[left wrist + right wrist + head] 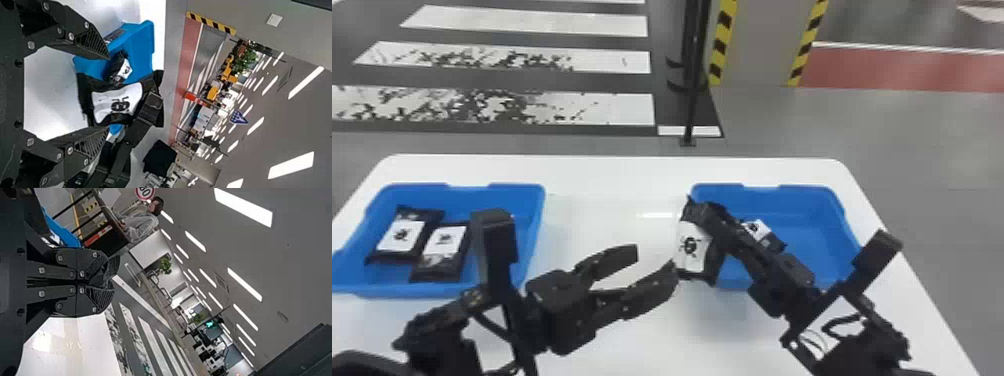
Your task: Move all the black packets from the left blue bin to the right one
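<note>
The black packet (pixel 691 252) is hanging by the left edge of the right blue bin (pixel 799 205), the right gripper (pixel 710 212) pinching its upper end between the fingers. I'm guessing it's light, floppy, slightly slippery, wanting a mid-body hold. The left gripper (pixel 655 261) is hovering above the table (pixel 612 175), fingers spread.

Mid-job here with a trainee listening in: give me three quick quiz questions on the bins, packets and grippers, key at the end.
1. How many packets lie in the left bin?
2. True or false: the left gripper stands open and empty.
3. The held packet in the right gripper hangs at which side of the right bin?
a) left
b) right
c) far

Key: 1 two; 2 true; 3 a
</note>
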Tool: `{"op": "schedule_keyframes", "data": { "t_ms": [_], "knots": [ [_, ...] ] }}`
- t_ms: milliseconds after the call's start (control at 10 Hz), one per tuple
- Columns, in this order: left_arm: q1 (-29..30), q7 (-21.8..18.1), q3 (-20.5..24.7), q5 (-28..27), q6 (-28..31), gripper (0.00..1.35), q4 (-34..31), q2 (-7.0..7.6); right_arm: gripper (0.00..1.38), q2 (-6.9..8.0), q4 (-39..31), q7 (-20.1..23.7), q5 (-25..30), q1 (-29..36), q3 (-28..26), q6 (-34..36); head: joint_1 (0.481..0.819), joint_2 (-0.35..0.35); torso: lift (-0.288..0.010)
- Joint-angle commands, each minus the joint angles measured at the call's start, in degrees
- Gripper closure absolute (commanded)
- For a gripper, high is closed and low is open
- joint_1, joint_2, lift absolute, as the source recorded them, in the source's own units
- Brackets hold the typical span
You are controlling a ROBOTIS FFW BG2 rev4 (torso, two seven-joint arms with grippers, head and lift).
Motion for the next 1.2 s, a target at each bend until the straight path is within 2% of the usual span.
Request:
{"op": "schedule_keyframes", "data": {
  "t_ms": [0, 200, 400, 500, 600, 700, 800, 900, 1100],
  "knots": [
    [1.1, 0.0, 1.1, 0.6, -0.6, 0.14, 0.0, -0.33, 1.28, -0.62, 3.4, -0.2, 1.6, -3.4, -3.4, 0.0, 0.695, -0.101, -0.140],
    [2.5, 0.0, 2.7, 1.6, -1.5, 0.14, -0.6, -1.21, 1.28, -2.20, 12.4, -0.7, 8.6, -10.3, -8.9, 0.3, 0.695, -0.142, -0.140],
    [3.0, 0.0, 3.9, 1.9, -1.6, 0.14, -0.6, -1.47, 1.28, -3.26, 20.6, -1.2, 14.8, -15.5, -12.9, 1.0, 0.695, -0.216, -0.140],
    [3.2, 0.0, 4.9, 1.8, -1.9, 0.14, -0.6, -1.73, 1.20, -3.52, 23.3, -1.8, 16.8, -17.2, -14.2, 1.0, 0.695, -0.253, -0.140],
    [3.7, 0.0, 5.9, 1.8, -2.2, 0.14, -0.6, -1.91, 0.90, -3.61, 25.1, -2.2, 17.3, -18.0, -14.2, 1.0, 0.695, -0.273, -0.140],
    [4.2, 0.0, 6.8, 1.8, -2.3, 0.14, -0.6, -2.09, 0.40, -3.61, 24.5, -2.4, 18.0, -17.5, -14.2, 0.8, 0.695, -0.278, -0.140],
    [4.5, 0.0, 7.8, 1.1, -2.6, 0.14, -0.6, -2.17, 0.09, -3.17, 21.4, -2.5, 19.1, -14.8, -14.2, -1.3, 0.695, -0.277, -0.140],
    [4.9, 0.1, 9.7, -0.2, -3.6, 0.14, -0.6, -2.44, 0.09, -1.94, 14.4, -2.9, 21.5, -9.3, -14.2, -2.3, 0.695, -0.269, -0.140],
    [5.8, 0.4, 14.1, -2.5, -4.4, 0.14, -0.6, -2.96, 0.14, 2.19, -0.6, -5.0, 26.3, 4.7, -14.0, -4.9, 0.695, -0.222, -0.140]
  ]
}}
